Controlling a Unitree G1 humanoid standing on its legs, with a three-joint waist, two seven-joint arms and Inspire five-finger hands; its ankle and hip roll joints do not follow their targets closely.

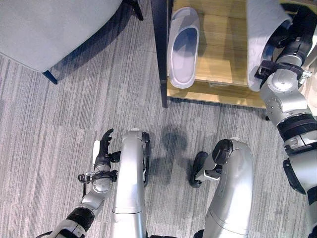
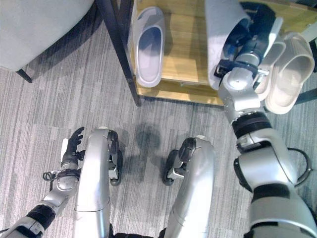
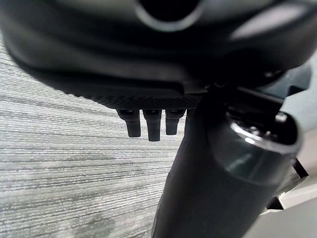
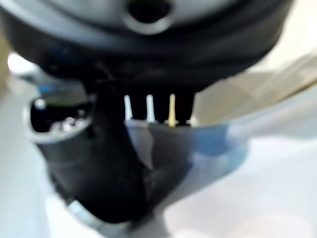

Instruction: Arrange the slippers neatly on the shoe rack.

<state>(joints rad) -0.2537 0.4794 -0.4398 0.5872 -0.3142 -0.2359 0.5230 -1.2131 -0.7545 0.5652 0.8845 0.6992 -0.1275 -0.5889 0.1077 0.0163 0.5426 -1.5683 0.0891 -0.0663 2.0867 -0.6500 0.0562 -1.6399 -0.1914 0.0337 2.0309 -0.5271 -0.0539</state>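
One pale lavender slipper (image 1: pixel 183 47) lies flat on the wooden shelf (image 1: pixel 223 64) of the shoe rack, toe pointing away, close to the rack's black post. A second pale slipper (image 2: pixel 222 29) is held tilted above the shelf's right part, with my right hand (image 2: pixel 250 37) shut on it. In the right wrist view the thumb (image 4: pixel 111 163) presses on that slipper (image 4: pixel 247 173) and the fingers reach behind it. My left hand (image 1: pixel 102 148) hangs low at my left side over the carpet, open and holding nothing, its fingers (image 3: pixel 148 126) straight.
A black rack post (image 1: pixel 161 49) stands at the shelf's left corner. A pair of beige slippers (image 2: pixel 287 74) lies just right of the held slipper. A grey upholstered seat (image 1: pixel 49 25) is at the far left. Grey striped carpet (image 1: pixel 74 109) covers the floor.
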